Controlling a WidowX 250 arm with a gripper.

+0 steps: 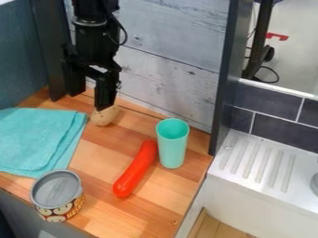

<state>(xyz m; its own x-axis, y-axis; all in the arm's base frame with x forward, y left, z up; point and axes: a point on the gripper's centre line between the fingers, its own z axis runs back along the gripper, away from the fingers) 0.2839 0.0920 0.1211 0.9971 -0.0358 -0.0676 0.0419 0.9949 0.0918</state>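
The black gripper (pixel 90 96) hangs over the back left of the wooden counter, its two fingers apart. The tip of its right finger overlaps the top of a tan, potato-like object (pixel 104 116); whether they touch I cannot tell. To the right, a turquoise cup (pixel 172 144) stands upright. A red sausage-shaped object (pixel 135 168) lies at a slant just left of the cup. A folded turquoise cloth (pixel 38 138) covers the left of the counter. Near the front edge stands a can (pixel 56 196) with a grey top and a patterned label.
A whitewashed plank wall (pixel 168 60) rises behind the counter, with dark upright panels at both ends. Right of the counter is a white sink unit (pixel 255 162) with a ridged drainboard, below dark tiles (pixel 282 122). The counter's front edge runs past the can.
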